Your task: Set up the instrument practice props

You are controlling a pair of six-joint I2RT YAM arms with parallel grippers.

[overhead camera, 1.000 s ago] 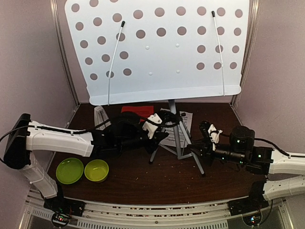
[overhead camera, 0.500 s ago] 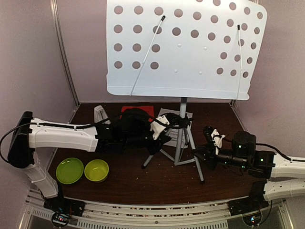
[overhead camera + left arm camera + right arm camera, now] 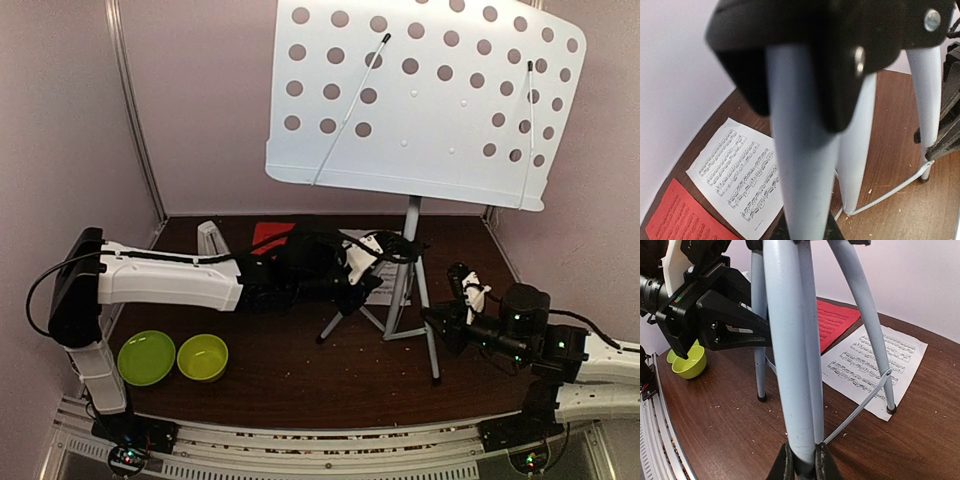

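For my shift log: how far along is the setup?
Done: the music stand is upright. In hand: the left hand and right hand each grip a stand leg. Left: the red sheet and white sheet lie on the table, not on the desk; the metronome sits back-left.

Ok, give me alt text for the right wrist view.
The right gripper, at the bottom edge, is clamped on a leg of the stand, seen close up. Behind it the left gripper holds another leg, and a red sheet, a white sheet and a yellow bowl lie on the brown table.
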